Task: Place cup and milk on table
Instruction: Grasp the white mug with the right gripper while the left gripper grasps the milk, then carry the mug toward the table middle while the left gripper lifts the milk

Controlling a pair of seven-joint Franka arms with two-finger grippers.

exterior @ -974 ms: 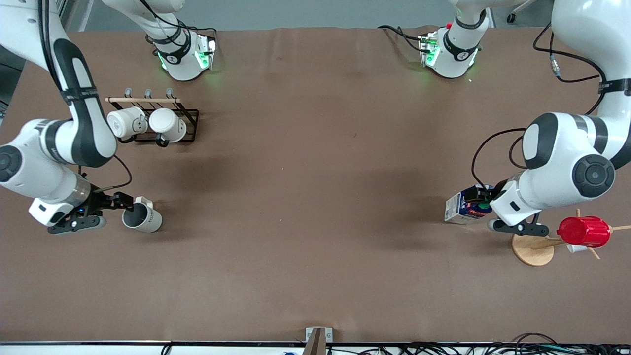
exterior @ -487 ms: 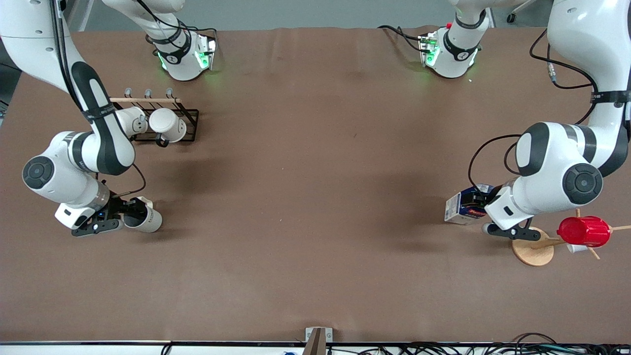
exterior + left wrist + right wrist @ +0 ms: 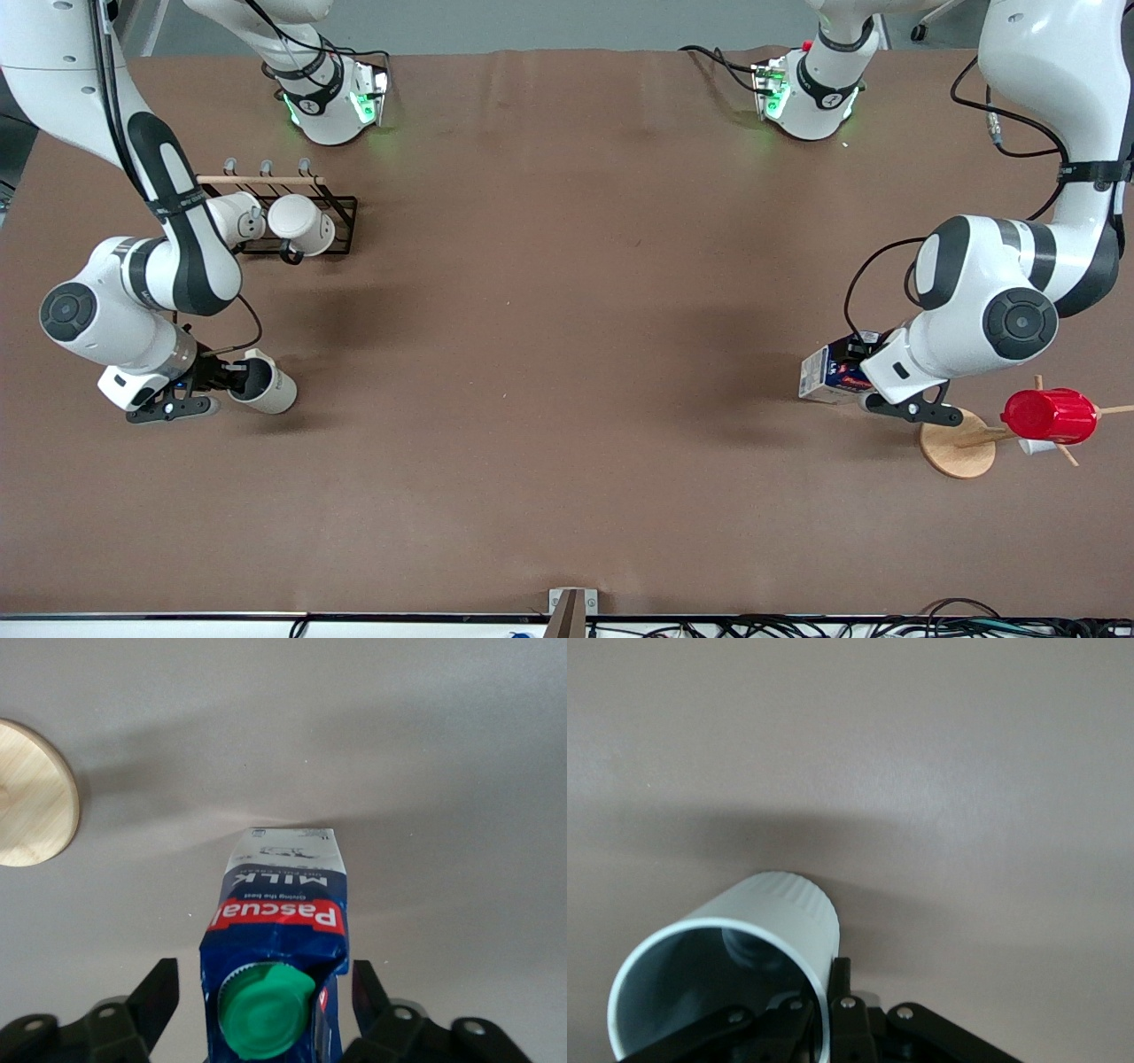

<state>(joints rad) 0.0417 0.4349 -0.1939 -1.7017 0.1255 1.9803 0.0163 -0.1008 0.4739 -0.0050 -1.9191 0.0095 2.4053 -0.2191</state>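
The cream-beige cup (image 3: pixel 266 390) is tilted, its mouth toward my right gripper (image 3: pixel 232 379), low over the brown table (image 3: pixel 567 354) at the right arm's end. My right gripper (image 3: pixel 828 979) is shut on the cup's rim (image 3: pixel 726 930), one finger inside and one outside. I cannot tell whether the cup touches the table. The milk (image 3: pixel 831 372) stands on the table at the left arm's end. My left gripper (image 3: pixel 858 372) is over it. In the left wrist view my left gripper (image 3: pixel 266 992) is open, its fingers (image 3: pixel 162 992) on either side of the milk's (image 3: pixel 279 904) top with small gaps.
A black rack (image 3: pixel 341 226) with a wooden bar holds two white mugs (image 3: pixel 301 223), farther from the camera than the cup. A wooden mug tree with a round base (image 3: pixel 957 450) carries a red ribbed cup (image 3: pixel 1050 415) beside the milk; its base shows in the left wrist view (image 3: pixel 27 788).
My right arm's elbow has swung in toward the rack and the cup has shifted slightly with the gripper. My left arm's wrist has shifted a little; the milk has stayed in place.
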